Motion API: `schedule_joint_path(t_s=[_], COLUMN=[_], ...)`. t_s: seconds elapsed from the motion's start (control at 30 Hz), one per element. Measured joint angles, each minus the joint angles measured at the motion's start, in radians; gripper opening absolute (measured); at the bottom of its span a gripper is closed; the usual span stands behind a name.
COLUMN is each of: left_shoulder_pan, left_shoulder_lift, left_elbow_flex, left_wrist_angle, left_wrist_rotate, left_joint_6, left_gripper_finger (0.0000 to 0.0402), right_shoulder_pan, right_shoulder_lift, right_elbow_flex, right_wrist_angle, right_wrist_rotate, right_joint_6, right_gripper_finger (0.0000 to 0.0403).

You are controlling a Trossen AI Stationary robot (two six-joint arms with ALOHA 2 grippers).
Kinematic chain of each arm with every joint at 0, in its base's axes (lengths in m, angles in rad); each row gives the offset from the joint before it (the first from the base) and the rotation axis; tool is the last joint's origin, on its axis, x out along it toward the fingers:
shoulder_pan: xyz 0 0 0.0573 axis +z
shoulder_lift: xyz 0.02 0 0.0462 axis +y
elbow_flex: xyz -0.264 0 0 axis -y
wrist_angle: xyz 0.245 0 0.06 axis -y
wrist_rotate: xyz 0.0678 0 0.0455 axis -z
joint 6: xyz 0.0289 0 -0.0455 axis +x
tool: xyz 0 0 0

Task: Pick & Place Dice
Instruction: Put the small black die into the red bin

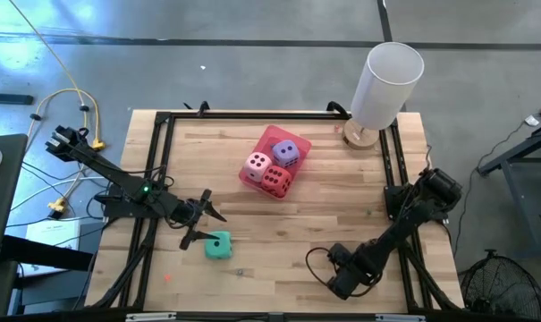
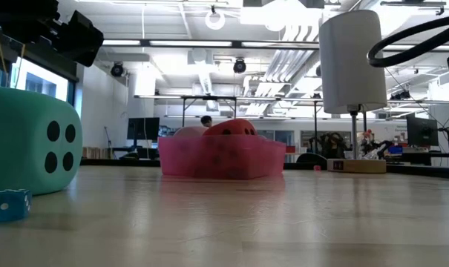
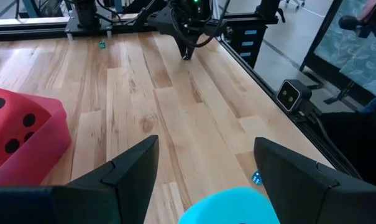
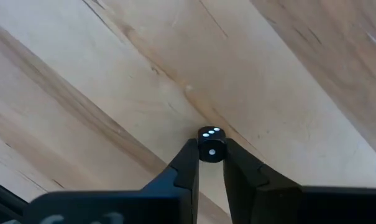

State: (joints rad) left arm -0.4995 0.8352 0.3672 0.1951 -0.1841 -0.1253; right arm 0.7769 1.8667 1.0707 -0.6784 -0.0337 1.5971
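— Right gripper [image 4: 210,163]?
— Clenched on a tiny black die with white pips [image 4: 211,148], down at the tabletop.
— And the soft teal-green cube with dark pips [image 3: 231,208]?
— Just under the left gripper [image 3: 206,155], whose fingers are spread. The flat pink rectangular tray [image 1: 272,137] lies beyond it, mid-table.

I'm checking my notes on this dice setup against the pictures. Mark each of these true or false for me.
1. The teal die is in the pink tray. False: it sits on the table, beside the left gripper.
2. The red die, pink die and purple die are in the tray. True.
3. The right gripper pinches a small black die. True.
4. The left gripper is shut on the teal die. False: it is open.
5. A white cylinder stands at a table corner. True.
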Motion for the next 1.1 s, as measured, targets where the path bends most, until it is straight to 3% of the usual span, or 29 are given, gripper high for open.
schedule_joint_path(t_s=[0.2, 0.27, 0.43, 0.9, 1.1], left_shoulder_pan=[0.000, 0.000, 0.000, 0.000, 0.000], left_shoulder_lift=[0.000, 0.000, 0.000, 0.000, 0.000], left_elbow_flex=[0.000, 0.000, 0.000, 0.000, 0.000], left_wrist_angle=[0.000, 0.000, 0.000, 0.001, 0.050], left_wrist_rotate=[0.000, 0.000, 0.000, 0.000, -0.002], left_joint_6=[0.000, 0.000, -0.001, -0.057, -0.067], left_gripper_finger=[0.0257, 0.0257, 0.0257, 0.0257, 0.0257], right_shoulder_pan=[-0.013, -0.026, -0.080, -0.316, -0.501], right_shoulder_lift=[0.009, 0.015, 0.011, 0.007, 0.006], right_elbow_flex=[0.068, 0.106, 0.188, 0.501, 0.628], right_wrist_angle=[-0.072, -0.082, -0.097, -0.129, -0.210], right_wrist_rotate=[0.067, 0.159, 0.255, 0.456, 0.499], right_joint_6=[-0.054, -0.092, -0.246, -0.959, -1.195], right_gripper_finger=[0.0035, 0.0035, 0.0035, 0.0035, 0.0035])
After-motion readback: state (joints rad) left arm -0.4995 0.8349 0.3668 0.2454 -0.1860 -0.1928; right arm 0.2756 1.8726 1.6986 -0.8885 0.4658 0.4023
